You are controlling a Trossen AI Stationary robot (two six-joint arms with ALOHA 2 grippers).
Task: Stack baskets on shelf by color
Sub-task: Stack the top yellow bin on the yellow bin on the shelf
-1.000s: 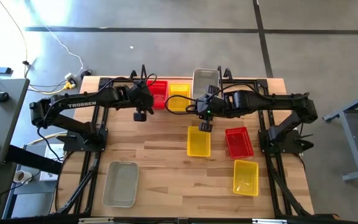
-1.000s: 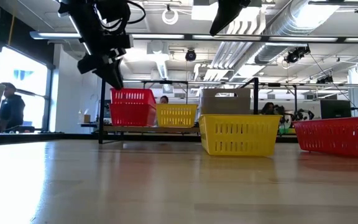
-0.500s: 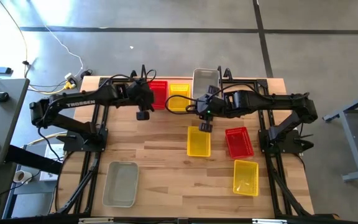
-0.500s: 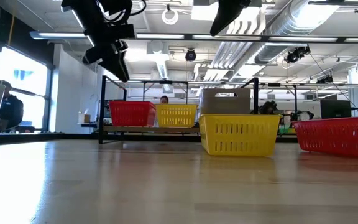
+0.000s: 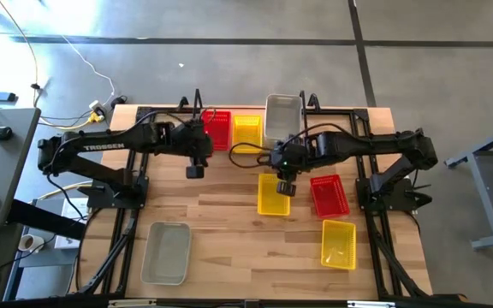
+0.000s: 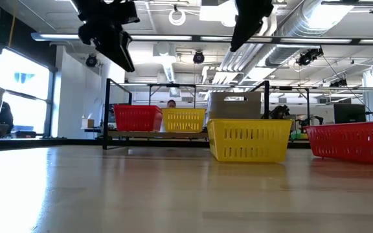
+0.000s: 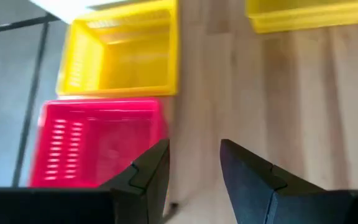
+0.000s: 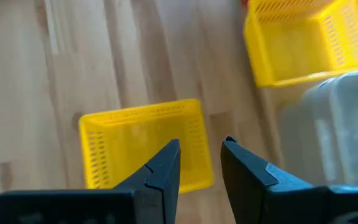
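The black wire shelf [image 6: 106,110] stands at the table's far edge and carries a red basket [image 5: 217,128], a yellow basket [image 5: 246,130] and a grey-white basket [image 5: 282,115] side by side. On the table rest a yellow basket [image 5: 273,195], a red basket [image 5: 329,195], another yellow basket [image 5: 338,244] and a grey-white basket [image 5: 166,252]. My left gripper [image 5: 194,172] hangs open in the air just on the near side of the shelf's red basket [image 7: 98,143]. My right gripper [image 5: 286,187] is open above the far end of the middle yellow basket [image 8: 145,146].
Bare wood lies between the shelf and the loose baskets and across the near middle of the table. The black arm frames run along the table's left and right sides. Beyond the table the low view shows a room with desks and a person [image 6: 4,116] at far left.
The red basket on the shelf has sunk lower into place, and my left gripper has risen from it and drawn back toward the near edge. My right gripper has moved toward the near edge, out over the middle yellow basket.
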